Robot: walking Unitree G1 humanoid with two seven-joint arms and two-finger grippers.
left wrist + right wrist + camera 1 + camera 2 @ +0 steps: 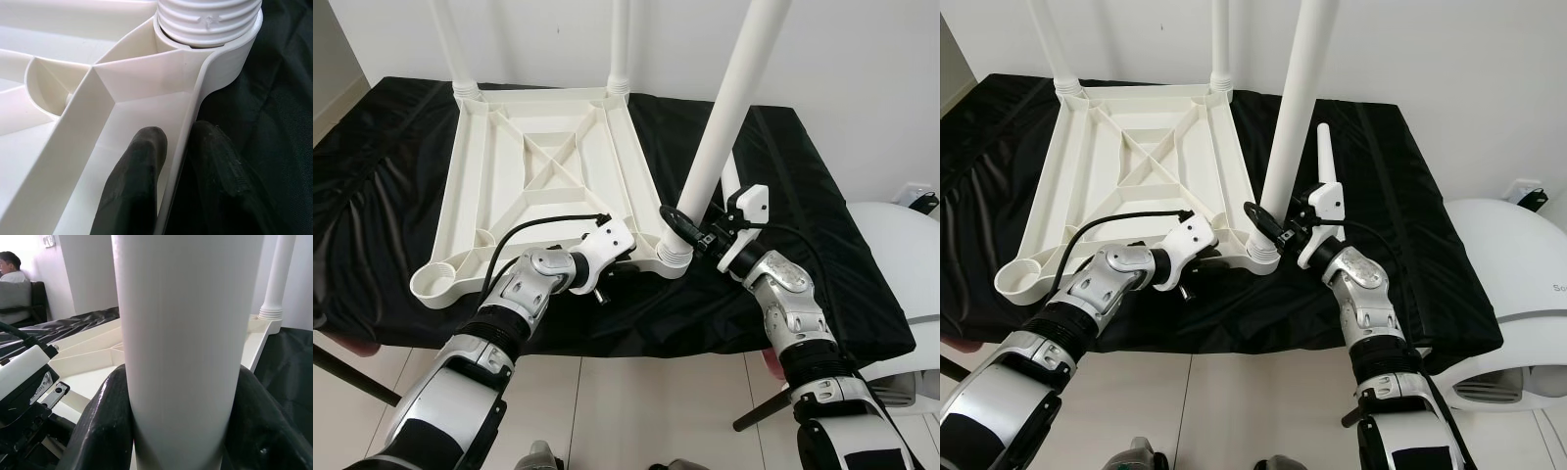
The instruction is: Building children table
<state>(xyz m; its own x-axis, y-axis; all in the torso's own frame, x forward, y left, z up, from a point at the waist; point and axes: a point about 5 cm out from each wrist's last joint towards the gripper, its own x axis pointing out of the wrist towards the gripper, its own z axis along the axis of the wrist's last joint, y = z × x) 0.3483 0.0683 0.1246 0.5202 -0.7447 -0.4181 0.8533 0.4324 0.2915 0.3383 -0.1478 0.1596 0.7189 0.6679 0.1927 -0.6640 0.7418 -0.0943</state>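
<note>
A white plastic table top (pixel 548 157) lies upside down on a black cloth (pixel 803 196). Two white legs (pixel 450 49) (pixel 620 44) stand in its far corners. A third leg (pixel 729 108) rises tilted from the near right corner socket, its threaded collar (pixel 210 19) seated in the socket. My right gripper (pixel 680 223) is shut around this leg (pixel 181 308) just above the collar, one finger (pixel 105 421) on each side. My left gripper (pixel 178 147) pinches the table top's rim beside that corner. The near left socket (pixel 435 282) holds nothing.
The cloth-covered work table ends just in front of my arms, with tiled floor below. A white rounded appliance (pixel 1508 255) stands to the right. A slim white tapered piece (pixel 1325 152) lies on the cloth behind my right wrist. A person (pixel 12 264) sits far off.
</note>
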